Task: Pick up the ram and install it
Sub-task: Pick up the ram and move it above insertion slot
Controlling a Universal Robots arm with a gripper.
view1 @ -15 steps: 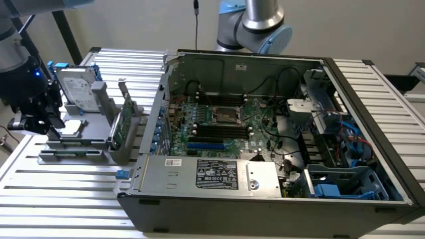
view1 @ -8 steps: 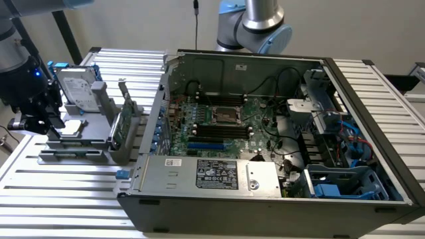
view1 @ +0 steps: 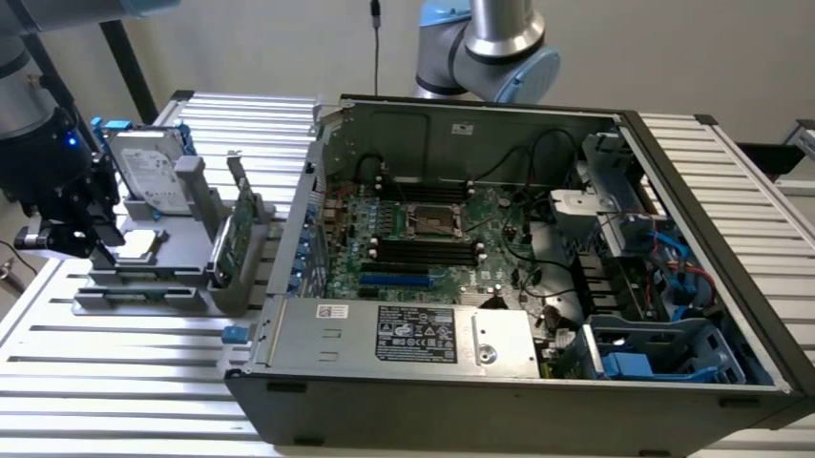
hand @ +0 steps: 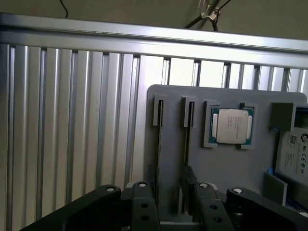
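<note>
Ram (hand: 186,144) stands on edge in a narrow slot of the grey holder (hand: 226,168), near the CPU (hand: 232,126). Tool (hand: 173,197) open, jaws spread, hanging over the slot's end, ram not gripped. Arm (view1: 29,105) upright above holder at the exterior view's left; computer case (view1: 510,420) beside it on the surface (view1: 114,353)

On the desk (view1: 128,382), a holder (view1: 140,298) stands to the exterior view's left of the case (view1: 510,420). A motherboard (view1: 407,277) lies inside the case. The tool (hand: 172,204) hangs above the holder.
</note>
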